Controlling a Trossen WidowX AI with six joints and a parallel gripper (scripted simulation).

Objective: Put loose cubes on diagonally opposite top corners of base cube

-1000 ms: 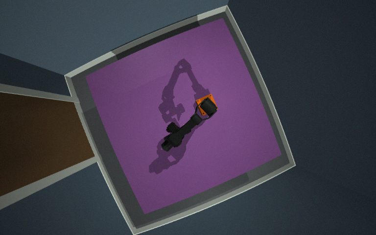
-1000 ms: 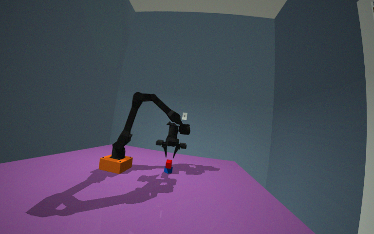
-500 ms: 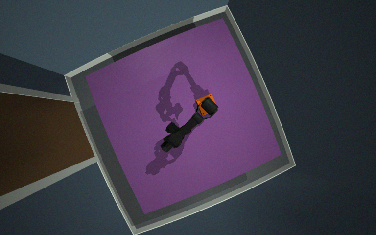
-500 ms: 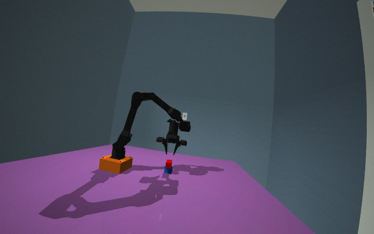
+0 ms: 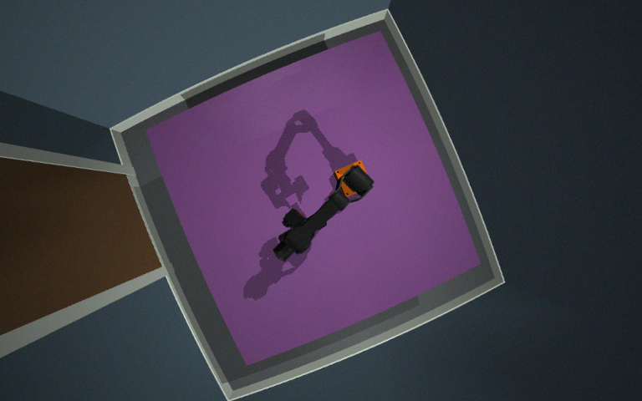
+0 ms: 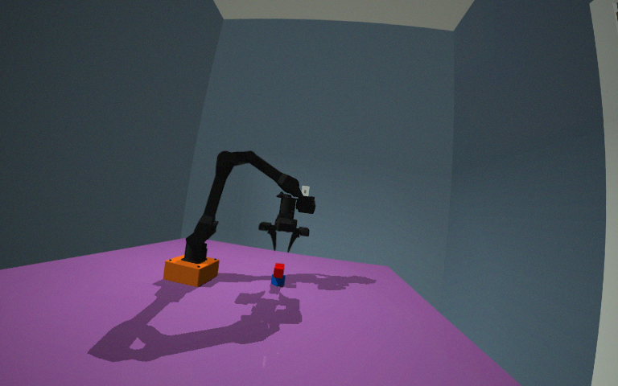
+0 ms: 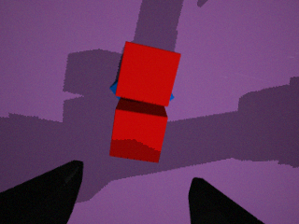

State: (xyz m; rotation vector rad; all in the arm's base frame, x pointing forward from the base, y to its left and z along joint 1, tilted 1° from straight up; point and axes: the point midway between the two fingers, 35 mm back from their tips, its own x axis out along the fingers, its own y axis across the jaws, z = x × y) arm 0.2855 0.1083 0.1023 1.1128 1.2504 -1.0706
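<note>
Blue-grey walls [image 6: 337, 100] rose around a purple floor [image 5: 402, 212] [image 6: 409, 350] [image 7: 252, 51], and a small white plate [image 6: 306, 187] showed on the wall behind the arm. In the exterior view, an orange base block [image 5: 349, 192] [image 6: 181, 272] stood at left, carrying the black arm [image 5: 326, 212] [image 6: 266, 168], which arched over to the right. Broad shadows lay across the floor.

The gripper [image 6: 282, 251] [image 7: 138, 171] pointed downward above the cubes, well clear of them. Its jaws were spread, with nothing between them.

The blue base cube [image 6: 278, 281] [image 7: 114, 88] stood on the floor to the right of the base block, under the red cubes. In the wrist view, its corners peeked out on the left and right of the far red cube [image 7: 148, 74]. The near red cube [image 7: 140, 130] sat just beside the far one, its near part in shadow, with a dark red band between the two bright faces. Whether a gap separated them could not be told. From the exterior, the red cubes overlapped into one upright shape over the blue.
</note>
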